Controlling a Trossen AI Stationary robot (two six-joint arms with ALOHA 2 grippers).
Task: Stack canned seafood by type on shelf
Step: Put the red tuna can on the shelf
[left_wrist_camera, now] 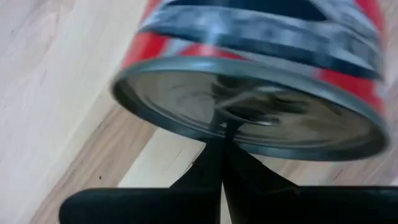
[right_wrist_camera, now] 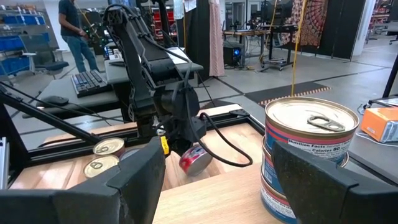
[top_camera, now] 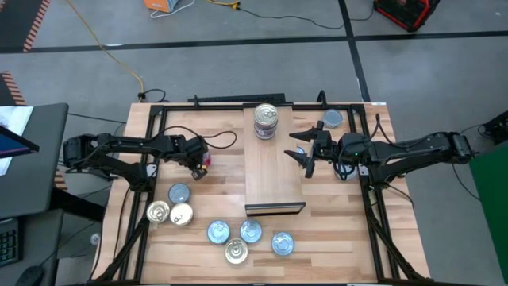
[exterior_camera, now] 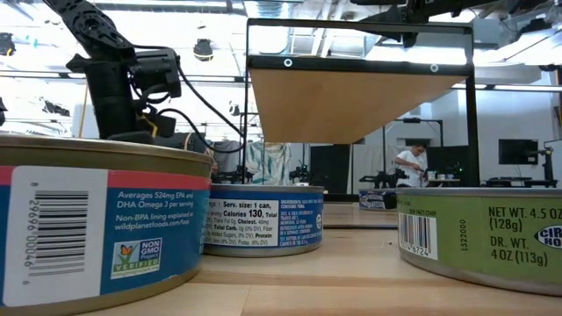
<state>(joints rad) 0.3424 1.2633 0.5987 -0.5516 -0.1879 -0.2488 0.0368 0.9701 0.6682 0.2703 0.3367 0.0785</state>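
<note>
My left gripper is over the table left of the shelf, shut on a red-sided tin with a silver pull-tab lid. My right gripper is open at the shelf's right edge, touching nothing. The shelf is a light-wood board with a dark front edge. On its far end stands a stack of silver-topped tins, also in the right wrist view. Loose tins rest flat on the table near the front: blue-topped and gold-topped. My left gripper pinches the red tin at its lid, by the pull-tab close to the rim, between both fingertips. The fingers come from above, pointing down. The tin hangs tilted below them; whether its lower edge touches the table cannot be told.
A blue-topped tin sits at the table's far right corner. A black frame runs around the table edges. In the low view, large tins fill the foreground below the shelf's underside. People stand in the room behind.
</note>
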